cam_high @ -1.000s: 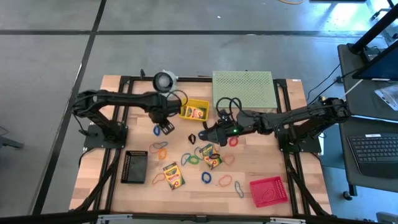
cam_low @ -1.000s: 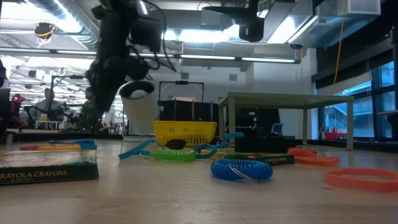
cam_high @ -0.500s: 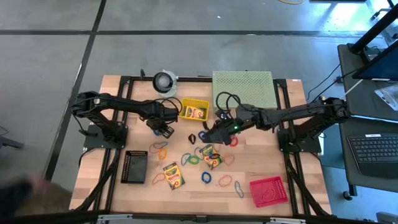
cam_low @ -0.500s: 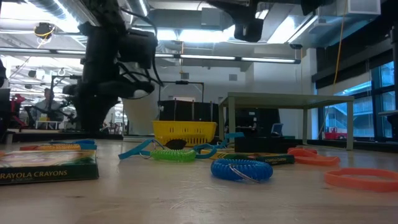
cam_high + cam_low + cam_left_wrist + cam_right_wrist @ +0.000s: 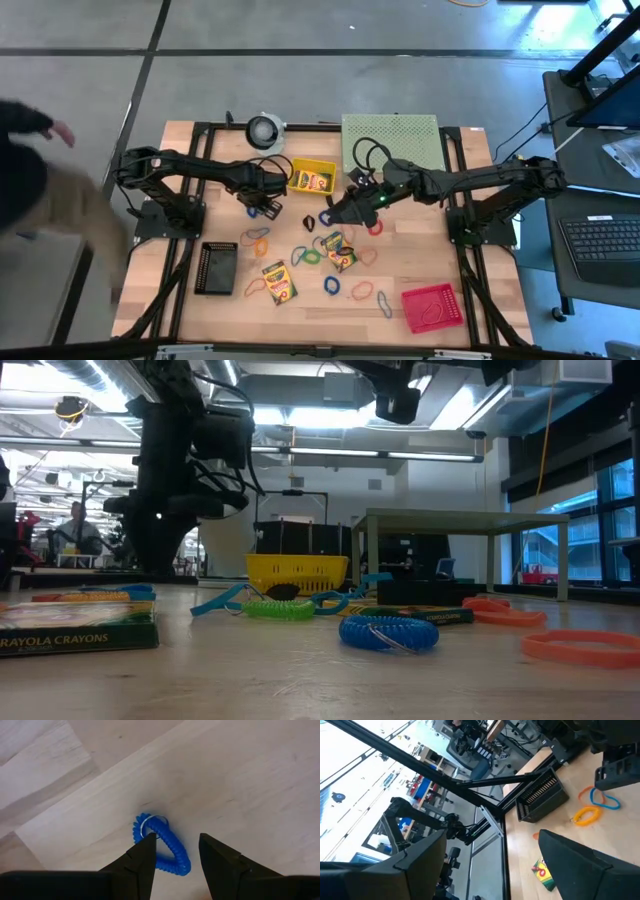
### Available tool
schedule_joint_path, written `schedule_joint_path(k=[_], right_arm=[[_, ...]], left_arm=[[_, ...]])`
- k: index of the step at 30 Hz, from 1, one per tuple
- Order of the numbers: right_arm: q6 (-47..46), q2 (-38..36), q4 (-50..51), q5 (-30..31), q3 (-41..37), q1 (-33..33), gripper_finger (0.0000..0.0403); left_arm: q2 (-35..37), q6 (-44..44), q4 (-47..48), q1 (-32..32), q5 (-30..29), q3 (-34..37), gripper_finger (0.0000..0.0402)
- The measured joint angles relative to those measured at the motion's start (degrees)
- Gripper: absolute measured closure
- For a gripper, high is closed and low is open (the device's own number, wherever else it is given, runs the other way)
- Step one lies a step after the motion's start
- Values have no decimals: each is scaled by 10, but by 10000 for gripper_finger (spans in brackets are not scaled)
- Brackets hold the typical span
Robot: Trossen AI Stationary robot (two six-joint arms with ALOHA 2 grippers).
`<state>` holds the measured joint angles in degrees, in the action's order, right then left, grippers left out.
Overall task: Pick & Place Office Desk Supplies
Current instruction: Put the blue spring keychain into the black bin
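Note:
A blue coiled loop point(image 5: 162, 845) with a small metal ring lies flat on the wooden table point(image 5: 190, 225). My left gripper point(image 5: 177, 845) points straight down over it, open: one finger covers the loop's edge and the other stands just beside it. In the high view the left gripper point(image 5: 262, 205) is left of the yellow basket point(image 5: 313, 178), which holds a crayon box. My right gripper point(image 5: 330, 215) hovers open near mid-table, pointing level toward the left, with nothing between its fingers. More crayon boxes point(image 5: 280, 283) point(image 5: 338, 250) and coloured loops point(image 5: 330, 285) lie toward the near edge.
A black tray point(image 5: 217, 268) sits near left and a red basket point(image 5: 432, 307) near right. The pale green perforated stand point(image 5: 390, 143) and a round roll point(image 5: 264, 130) stand at the far edge. A person point(image 5: 40, 190) stands beside the table's left side.
My left gripper has come down toward the blue coiled loop, rolling about its own axis, and is still moving slowly; its fingers stay apart. My right gripper has turned a little and shifted slightly. A person has come into view at the table's left.

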<state>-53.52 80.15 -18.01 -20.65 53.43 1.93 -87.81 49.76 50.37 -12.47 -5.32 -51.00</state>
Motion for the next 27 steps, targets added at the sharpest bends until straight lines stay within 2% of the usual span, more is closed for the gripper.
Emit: schedule_joint_path(k=[12,20,23,27], right_arm=[[0,-11,1,-14,0,0,85],[4,-34,0,-14,0,0,85],[4,-41,0,-10,0,0,85],[13,-51,0,-8,0,0,85]], left_arm=[[-52,-6,8,5,-11,0,258],[-116,-39,12,5,18,-3,260],[-137,-71,13,3,44,-2,279],[-144,-108,10,3,90,-3,342]])
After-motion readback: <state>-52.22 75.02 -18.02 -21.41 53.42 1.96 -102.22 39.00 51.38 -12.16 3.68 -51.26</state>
